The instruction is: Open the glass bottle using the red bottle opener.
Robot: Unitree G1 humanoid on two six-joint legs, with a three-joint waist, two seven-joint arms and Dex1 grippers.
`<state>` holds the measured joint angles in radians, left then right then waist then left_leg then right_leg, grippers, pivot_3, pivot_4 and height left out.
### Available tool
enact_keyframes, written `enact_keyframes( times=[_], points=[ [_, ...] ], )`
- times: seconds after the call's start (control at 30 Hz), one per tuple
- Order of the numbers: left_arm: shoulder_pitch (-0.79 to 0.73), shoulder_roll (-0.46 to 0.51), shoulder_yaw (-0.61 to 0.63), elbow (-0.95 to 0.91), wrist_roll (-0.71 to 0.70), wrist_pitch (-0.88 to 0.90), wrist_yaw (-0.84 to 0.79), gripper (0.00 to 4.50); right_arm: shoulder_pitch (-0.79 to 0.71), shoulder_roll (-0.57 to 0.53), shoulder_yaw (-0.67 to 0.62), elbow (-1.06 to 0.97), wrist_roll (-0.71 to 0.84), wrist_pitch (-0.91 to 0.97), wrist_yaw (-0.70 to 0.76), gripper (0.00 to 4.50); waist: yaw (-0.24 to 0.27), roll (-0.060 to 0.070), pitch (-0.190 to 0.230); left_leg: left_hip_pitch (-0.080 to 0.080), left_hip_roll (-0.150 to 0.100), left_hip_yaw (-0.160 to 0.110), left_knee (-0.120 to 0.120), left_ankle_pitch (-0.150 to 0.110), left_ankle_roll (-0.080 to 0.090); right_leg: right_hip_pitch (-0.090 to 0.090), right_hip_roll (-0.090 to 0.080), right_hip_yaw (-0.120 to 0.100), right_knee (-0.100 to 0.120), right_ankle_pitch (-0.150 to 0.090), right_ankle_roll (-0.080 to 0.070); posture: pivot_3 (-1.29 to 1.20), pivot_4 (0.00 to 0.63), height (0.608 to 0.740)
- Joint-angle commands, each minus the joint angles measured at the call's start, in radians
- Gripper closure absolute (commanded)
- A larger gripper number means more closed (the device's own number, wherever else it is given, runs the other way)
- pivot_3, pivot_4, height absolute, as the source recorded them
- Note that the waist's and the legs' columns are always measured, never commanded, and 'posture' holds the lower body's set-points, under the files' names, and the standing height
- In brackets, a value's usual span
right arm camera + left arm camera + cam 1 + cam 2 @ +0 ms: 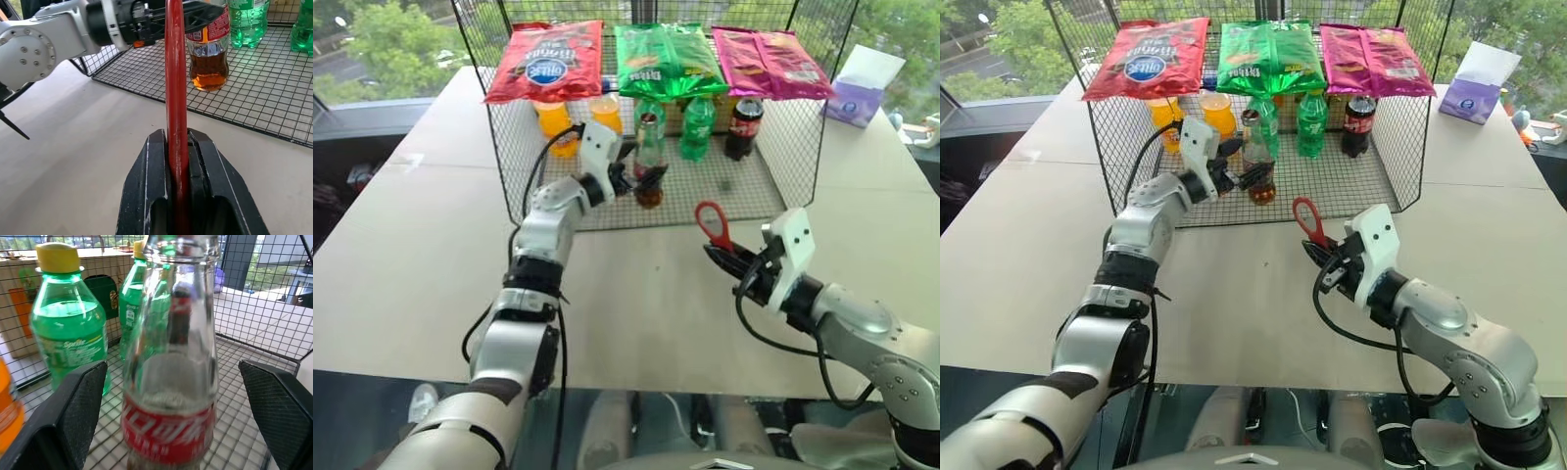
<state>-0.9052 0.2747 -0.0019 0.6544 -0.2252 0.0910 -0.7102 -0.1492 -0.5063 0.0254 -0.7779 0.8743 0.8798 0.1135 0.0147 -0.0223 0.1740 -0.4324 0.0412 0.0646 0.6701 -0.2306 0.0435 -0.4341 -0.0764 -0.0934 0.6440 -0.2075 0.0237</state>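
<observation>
Pale tabletop (411, 284) stretches under both your arms, with a wire basket (783, 186) at its far side against the windows. Nearest you, your right tool (722, 257) is clenched on the handle of the red bottle opener (711, 221), ring head standing up; keep that grip firm so the flat handle does not twist when you lever. Farther out, on the basket's mesh floor near its open front, the glass bottle (649, 162) stands upright, and your left tool (631, 178) is spread wide with a finger on either side of the red label, neither pad looking to touch yet. Close on the label band, not the neck, and leave the cap clear. Squeeze squarely so the bottle does not tip into the green Sprite bottles (697, 127) just behind. Past them stand a black-capped cola bottle (744, 125) and orange drinks (556, 125); snack bags (666, 59) lie on top of the basket.
</observation>
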Motion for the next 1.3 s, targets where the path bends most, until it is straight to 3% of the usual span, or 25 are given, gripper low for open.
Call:
enact_keyframes(
  times=[0.03,0.07,0.2,0.23,0.37,0.53,0.63,0.9,1.1,1.13,1.2,1.3],
  points=[
    [-0.063,-0.020,0.016,0.066,0.017,-0.063,0.020,0.05,-0.001,0.005,-0.009,-0.046,-0.007,-0.012,-0.001,4.50,0.000,0.000,0.000,0.000,0.000,0.000,0.000,0.000,0.000,0.000,0.000,0.000,0.000,0.000,0.000,0.00,0.150,0.740],
    [-0.075,-0.027,0.022,0.087,0.016,-0.075,0.022,0.05,-0.001,0.006,-0.009,-0.046,-0.009,-0.012,0.000,4.50,0.000,0.000,0.000,0.000,0.000,0.000,0.000,0.000,0.000,0.000,0.000,0.000,0.000,0.000,0.000,0.00,0.150,0.740],
    [-0.097,-0.036,0.027,0.135,0.014,-0.116,-0.002,1.80,0.008,0.005,-0.014,-0.050,-0.014,-0.014,0.002,4.50,0.000,0.000,0.000,0.000,0.000,0.000,0.000,0.000,0.000,0.000,0.000,0.000,0.000,0.000,0.000,0.00,0.150,0.740],
    [-0.097,-0.036,0.028,0.137,0.014,-0.122,-0.007,2.05,0.012,0.004,-0.016,-0.052,-0.016,-0.015,0.003,4.50,0.000,0.000,0.000,0.000,0.000,0.000,0.000,0.000,0.000,0.000,0.000,0.000,0.000,0.000,0.000,0.00,0.150,0.740],
    [-0.063,-0.029,0.035,0.046,-0.039,-0.079,-0.102,2.04,0.024,0.002,-0.023,-0.062,-0.023,-0.017,-0.004,4.50,0.000,0.000,0.000,0.000,0.000,0.000,0.000,0.000,0.000,0.000,0.000,0.000,0.000,0.000,0.000,0.00,0.150,0.740],
    [0.053,0.013,-0.003,-0.289,-0.182,0.126,-0.325,2.04,0.021,-0.035,-0.032,-0.095,-0.100,-0.050,0.011,4.50,-0.002,0.000,0.000,-0.001,0.000,0.000,0.000,0.000,0.000,0.000,0.000,0.000,0.000,0.000,0.000,0.00,0.150,0.740],
    [0.124,0.037,-0.059,-0.434,-0.194,0.182,-0.395,2.04,0.021,-0.055,-0.035,-0.108,-0.154,-0.085,0.024,4.50,-0.001,0.000,0.000,0.000,0.000,0.000,0.000,0.000,0.000,0.000,0.000,0.001,0.000,0.000,0.000,0.00,0.150,0.740],
    [0.250,0.026,-0.144,-0.461,-0.125,0.095,-0.433,2.04,0.044,-0.075,-0.069,-0.130,-0.266,-0.114,0.016,4.50,0.000,0.000,0.000,0.001,0.000,0.000,0.002,0.000,0.000,0.001,0.000,0.001,0.001,0.000,0.000,0.00,0.150,0.740],
    [0.264,0.021,-0.152,-0.418,-0.116,0.054,-0.457,2.04,0.034,-0.059,-0.050,-0.129,-0.317,-0.117,0.017,4.50,0.001,0.001,0.000,0.001,0.000,0.000,0.002,0.000,0.000,0.001,0.000,0.001,0.001,0.000,0.000,0.00,0.150,0.740],
    [0.260,0.021,-0.150,-0.416,-0.119,0.052,-0.460,0.99,0.030,-0.056,-0.047,-0.129,-0.325,-0.118,0.018,4.50,0.000,0.001,0.000,0.001,0.000,0.000,0.002,0.000,0.000,0.001,0.000,0.001,0.001,0.000,0.000,0.00,0.150,0.740],
    [0.256,0.021,-0.144,-0.421,-0.128,0.056,-0.463,0.13,0.025,-0.053,-0.044,-0.132,-0.341,-0.119,0.019,4.50,0.000,0.001,0.000,0.001,0.000,0.000,0.002,0.000,0.000,0.001,0.000,0.001,0.001,0.000,0.000,0.00,0.150,0.740],
    [0.247,0.023,-0.136,-0.442,-0.144,0.073,-0.465,0.03,0.017,-0.053,-0.040,-0.133,-0.363,-0.123,0.026,4.50,0.000,0.001,0.000,0.001,0.000,0.000,0.002,0.000,0.000,0.001,0.000,0.001,0.001,0.000,0.000,0.00,0.150,0.740]
  ],
)
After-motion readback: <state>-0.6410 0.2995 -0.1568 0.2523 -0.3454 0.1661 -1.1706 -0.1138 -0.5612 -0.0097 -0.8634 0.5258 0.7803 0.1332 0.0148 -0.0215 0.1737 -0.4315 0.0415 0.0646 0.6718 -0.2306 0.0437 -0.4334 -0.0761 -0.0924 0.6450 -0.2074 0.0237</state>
